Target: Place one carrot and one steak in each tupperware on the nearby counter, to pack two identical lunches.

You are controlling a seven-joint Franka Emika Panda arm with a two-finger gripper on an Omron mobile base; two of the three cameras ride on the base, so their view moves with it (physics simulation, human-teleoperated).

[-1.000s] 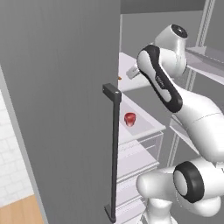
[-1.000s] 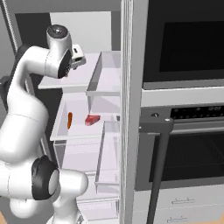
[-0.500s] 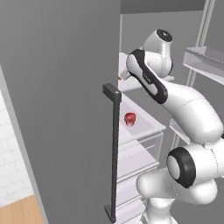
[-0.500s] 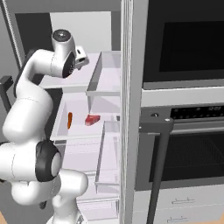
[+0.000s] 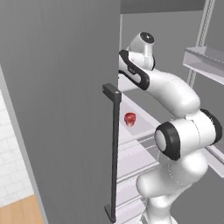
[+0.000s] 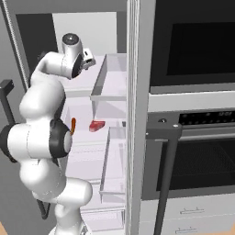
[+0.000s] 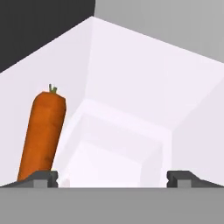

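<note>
Carrot [image 7: 42, 135] fills the left of my hand view, lying on a white fridge shelf [image 7: 131, 100] with its stalk end away from me and its thick body running down to my left fingertip; I read that as the gripper [image 7: 113, 176] lined up a touch to the side of it, jaws spread wide with nothing between them; the spread makes sense for straddling the stick. From the right base view a carrot [image 6: 73, 126] and a steak [image 6: 96, 125] sit near each other on a lower shelf, though whether that is the same carrot I cannot tell; the left base view shows a red steak [image 5: 130, 118] past the open door's handle [image 5: 114, 153]. Both foods are in the fridge, not yet packed.
</note>
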